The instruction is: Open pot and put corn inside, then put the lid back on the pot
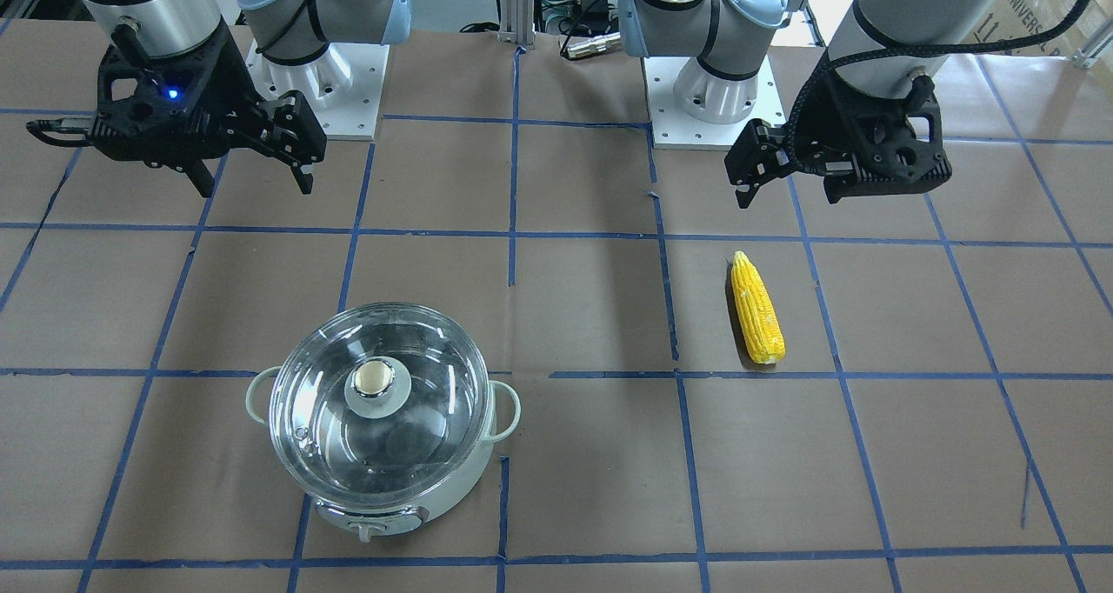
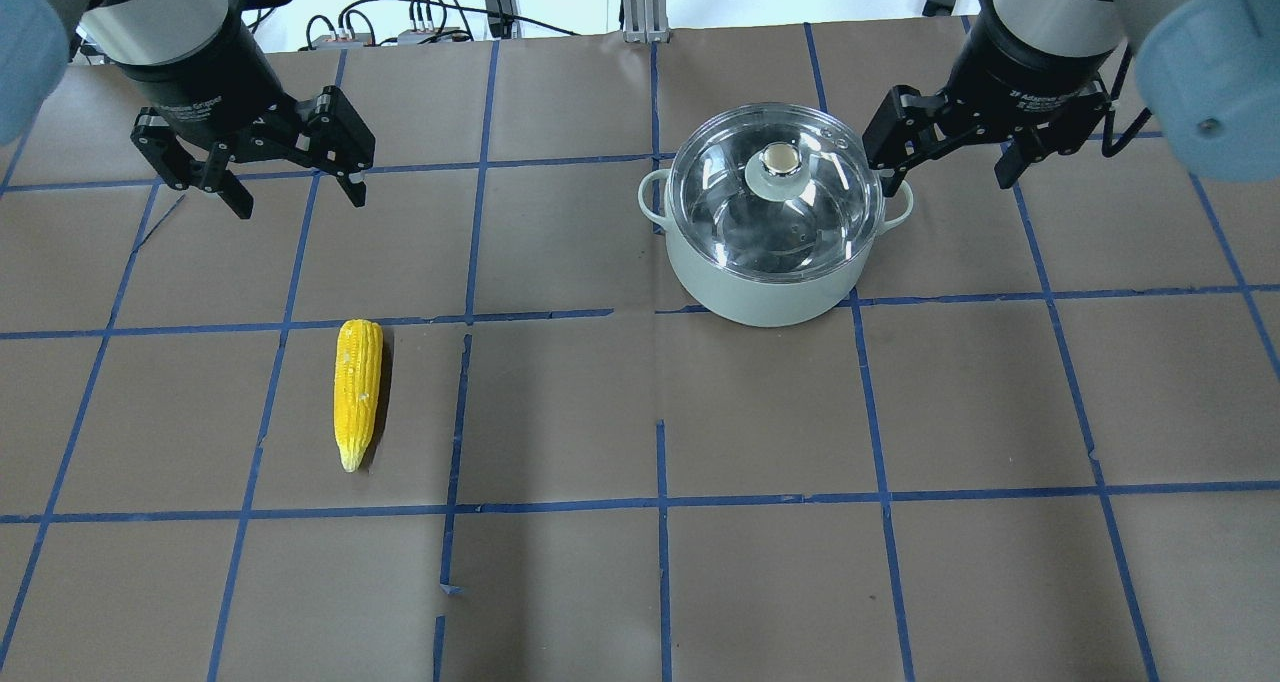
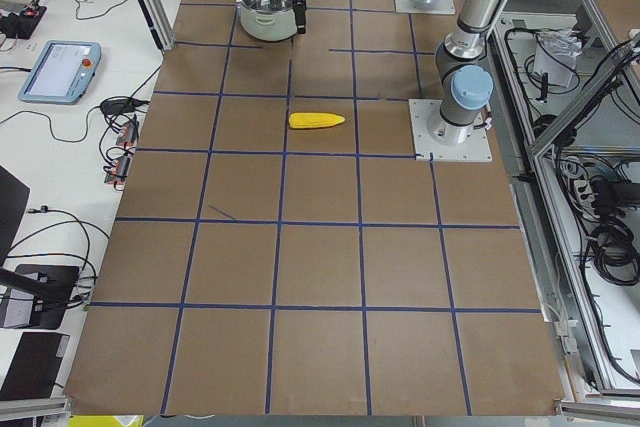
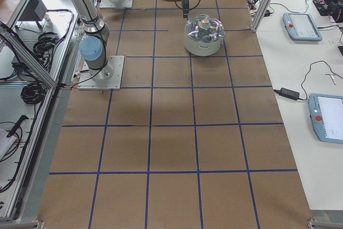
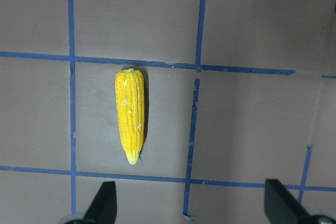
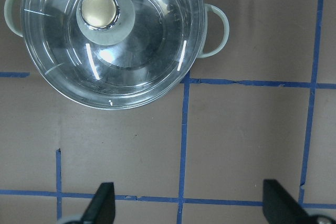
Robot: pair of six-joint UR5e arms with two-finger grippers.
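Bright even overhead light; soft shadows; glare streaks on lid [image 6: 113, 35]; all views sharp.

Left gripper [image 2: 298, 194] hangs raised, pointing straight down, jaws spread wide. Right gripper [image 2: 945, 167] same pose: raised, pointing straight down, jaws wide apart.

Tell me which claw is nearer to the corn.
The left. The left claw hangs open in the air close to the corn, not touching it. The right claw hangs open by the pot, well off to the corn's side.
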